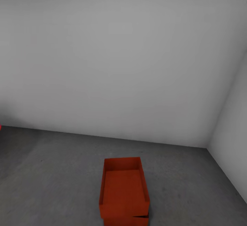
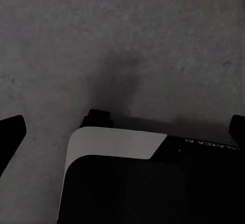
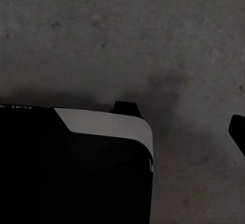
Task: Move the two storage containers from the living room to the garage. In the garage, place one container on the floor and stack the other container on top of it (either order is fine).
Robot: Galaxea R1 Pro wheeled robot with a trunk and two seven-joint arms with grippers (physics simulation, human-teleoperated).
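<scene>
Two orange-red storage containers stand stacked on the dark grey concrete floor (image 1: 51, 171) of the garage, low in the head view. The upper container (image 1: 124, 188) is open-topped and empty, and it sits slightly skewed on the lower container (image 1: 127, 221), of which just a strip shows at the frame's bottom edge. My left gripper (image 2: 122, 127) hangs open over bare floor, with black fingertips (image 2: 11, 132) at both sides of the left wrist view. My right gripper (image 3: 122, 132) is open too, one fingertip (image 3: 238, 132) showing at the edge. Neither holds anything.
A plain white wall (image 1: 116, 64) runs behind the stack and meets a side wall (image 1: 233, 140) in a corner at the right. A red sliver (image 1: 0, 127) shows at the far left edge. My black-and-white base (image 2: 132, 183) lies under both wrist cameras.
</scene>
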